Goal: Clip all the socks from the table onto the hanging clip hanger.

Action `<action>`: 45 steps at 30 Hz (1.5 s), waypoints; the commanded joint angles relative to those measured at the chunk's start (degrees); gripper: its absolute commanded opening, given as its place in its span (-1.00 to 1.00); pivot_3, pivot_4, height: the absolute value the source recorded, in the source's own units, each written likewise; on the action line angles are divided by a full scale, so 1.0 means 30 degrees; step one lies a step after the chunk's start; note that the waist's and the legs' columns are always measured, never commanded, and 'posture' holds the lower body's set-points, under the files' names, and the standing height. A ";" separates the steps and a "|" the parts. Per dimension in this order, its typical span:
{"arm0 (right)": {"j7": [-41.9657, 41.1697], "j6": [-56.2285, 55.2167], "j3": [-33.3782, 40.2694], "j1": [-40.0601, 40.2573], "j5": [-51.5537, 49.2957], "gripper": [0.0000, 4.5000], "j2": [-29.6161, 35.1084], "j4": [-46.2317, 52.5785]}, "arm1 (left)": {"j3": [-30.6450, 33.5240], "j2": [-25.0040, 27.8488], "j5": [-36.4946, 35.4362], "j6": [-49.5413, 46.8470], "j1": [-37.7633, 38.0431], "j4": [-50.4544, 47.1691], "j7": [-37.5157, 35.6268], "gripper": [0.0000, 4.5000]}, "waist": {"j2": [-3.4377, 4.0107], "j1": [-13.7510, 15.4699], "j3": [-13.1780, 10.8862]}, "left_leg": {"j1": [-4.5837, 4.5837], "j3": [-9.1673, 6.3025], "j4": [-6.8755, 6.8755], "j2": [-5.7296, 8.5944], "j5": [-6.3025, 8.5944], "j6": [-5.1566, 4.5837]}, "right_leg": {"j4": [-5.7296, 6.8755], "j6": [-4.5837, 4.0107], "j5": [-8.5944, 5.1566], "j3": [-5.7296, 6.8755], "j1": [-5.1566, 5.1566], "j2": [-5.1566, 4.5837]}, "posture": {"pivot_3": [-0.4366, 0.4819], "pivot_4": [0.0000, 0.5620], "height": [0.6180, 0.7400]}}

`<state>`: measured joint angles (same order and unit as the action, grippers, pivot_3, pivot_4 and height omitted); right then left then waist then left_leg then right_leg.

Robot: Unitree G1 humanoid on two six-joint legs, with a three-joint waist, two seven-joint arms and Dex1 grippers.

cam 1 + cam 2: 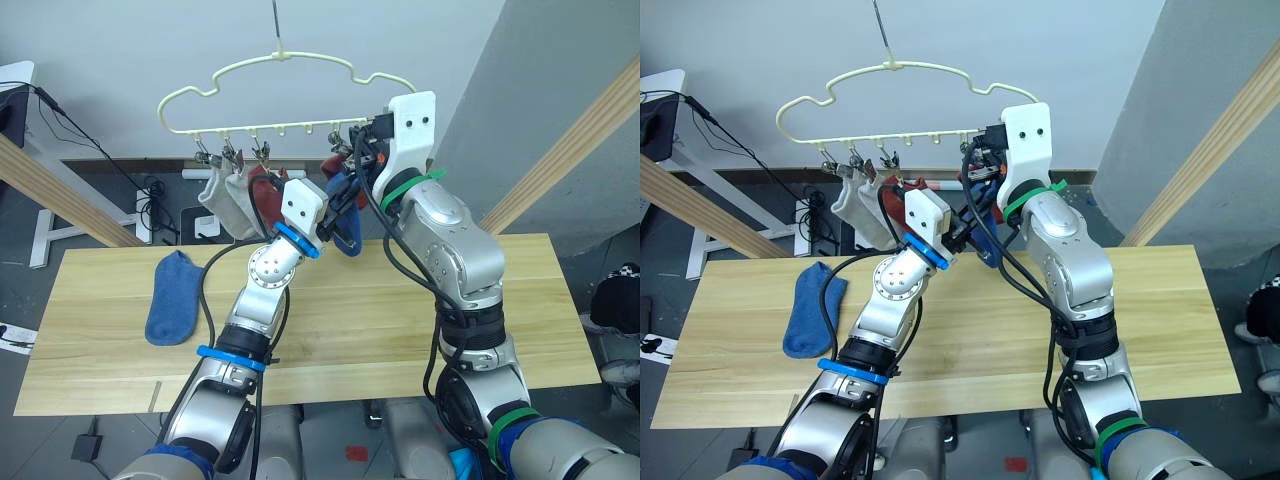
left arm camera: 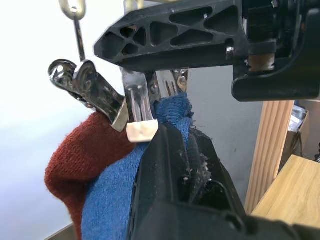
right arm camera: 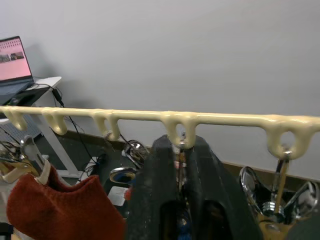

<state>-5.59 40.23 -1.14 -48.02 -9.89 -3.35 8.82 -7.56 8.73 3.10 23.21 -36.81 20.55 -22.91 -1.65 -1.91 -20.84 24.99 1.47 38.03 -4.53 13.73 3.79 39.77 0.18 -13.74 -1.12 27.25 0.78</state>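
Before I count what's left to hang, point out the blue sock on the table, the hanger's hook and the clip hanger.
blue sock (image 1: 172, 297), left eye view, mid-body.
metal hook (image 1: 276, 22), left eye view, shaft.
clip hanger (image 1: 290, 61), left eye view, wavy top wire.

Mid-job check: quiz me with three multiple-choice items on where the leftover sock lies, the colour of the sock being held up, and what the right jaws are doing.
1. The lone sock on the table lies:
A. toward the robot's left
B. toward its right
C. at the front edge, centre

2. The sock the left gripper holds up is:
A. grey
B. blue
C. rust-red

3. The right gripper is:
A. open, away from the hanger
B. shut on a clip
C. shut on a table sock

Key:
1 A: the lone sock rests on the table left of both arms.
2 B: the left gripper pinches the blue held sock.
3 B: the right gripper squeezes a clip under the clip hanger.
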 commanded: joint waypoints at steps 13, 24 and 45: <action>0.0061 0.0653 -0.0515 0.0668 -0.0193 0.32 0.0667 0.2379 | -0.0196 -0.0002 -0.1004 -0.1186 0.0501 -0.1453 -0.1394 -0.31 | 0.0000 0.0004 0.0000 | 0.0001 0.0000 -0.0003 0.0000 0.0000 0.0000 | -0.0005 0.0056 -0.0033 0.0001 0.0000 0.0000 | -0.20 0.34 0.39; -0.0986 0.0944 -0.1210 0.3549 -0.0391 0.32 0.2621 0.6510 | -0.0058 0.2428 -0.5597 -0.6547 0.2026 -0.6233 -0.6864 -0.31 | 0.0003 -0.0023 -0.0002 | -0.0003 -0.0001 -0.0007 -0.0006 -0.0002 0.0005 | -0.0011 0.0086 -0.0051 -0.0006 -0.0001 0.0006 | -0.22 0.36 0.39; 0.1323 0.0799 -0.0105 0.3700 0.0762 -0.23 0.2130 0.5719 | 0.1487 0.5371 -0.8998 -1.3290 0.0025 -0.9568 -0.8899 -0.29 | 0.0002 -0.0022 -0.0002 | -0.0009 0.0002 -0.0009 -0.0005 -0.0004 0.0008 | -0.0035 0.0091 -0.0054 -0.0020 -0.0001 0.0013 | -0.20 0.33 0.39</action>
<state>-2.19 43.14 -2.16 -35.83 -7.81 3.31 24.53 -4.24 24.43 -22.61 -16.28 -35.77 -5.12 -49.38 -1.65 -1.98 -20.84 24.97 1.48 38.01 -4.55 13.71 3.81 39.66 0.45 -13.90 -1.19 27.24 0.82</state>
